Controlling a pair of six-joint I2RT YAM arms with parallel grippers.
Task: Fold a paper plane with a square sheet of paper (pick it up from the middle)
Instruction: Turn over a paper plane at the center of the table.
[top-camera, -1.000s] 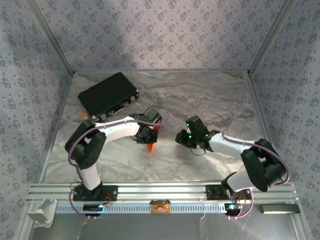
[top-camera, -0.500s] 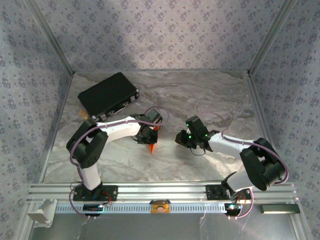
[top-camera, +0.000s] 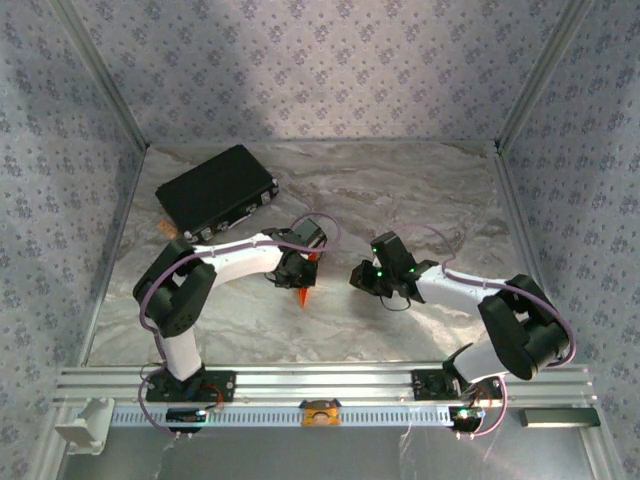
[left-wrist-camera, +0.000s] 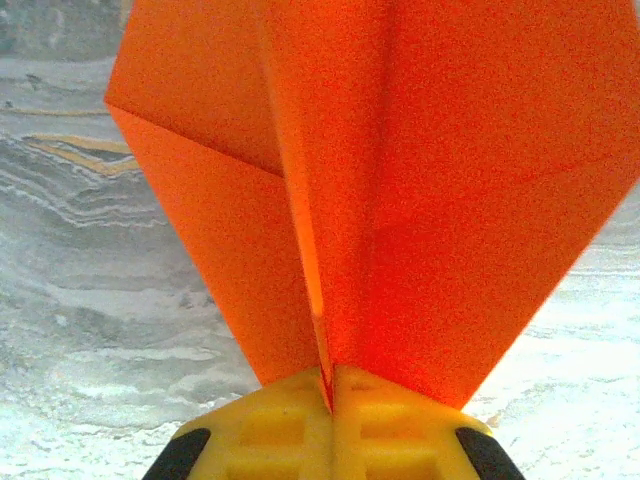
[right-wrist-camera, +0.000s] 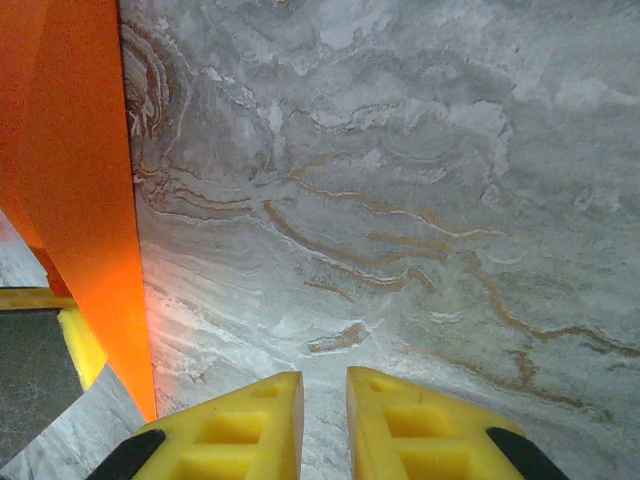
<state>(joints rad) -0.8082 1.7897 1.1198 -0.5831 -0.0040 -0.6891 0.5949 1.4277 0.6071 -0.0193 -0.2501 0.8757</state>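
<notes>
Top view: grey marbled counter, smooth and veined, inside patterned fabric walls. A flat black rectangular case lies far left, at an angle. The left arm, white shell with black joints, reaches to mid-counter, and the left fingers sit on the plane. From here the plane is a small bright orange dart, tip pointing toward the near edge, just left of centre. The right fingers are near it on its right side, with a gap between them and the plane. Left wrist view: the plane is thin matte orange paper, close up. It has sharp straight creases, a centre fold running up from the grip, and flat panels fanning wider away from the camera. One diagonal fold edge shows on the left panel. The left fingers, yellow ribbed plastic pads, are pressed together with the paper's folded edge clamped between them, so they are closed on the plane. The marbled counter lies behind it. Right wrist view: the right fingers, the same yellow ribbed pads, stand a narrow slit apart with nothing between them, over bare counter with brown-orange veins. The plane runs down the left edge as a tall orange panel with a straight edge, tapering downward, clear of the right fingers.
</notes>
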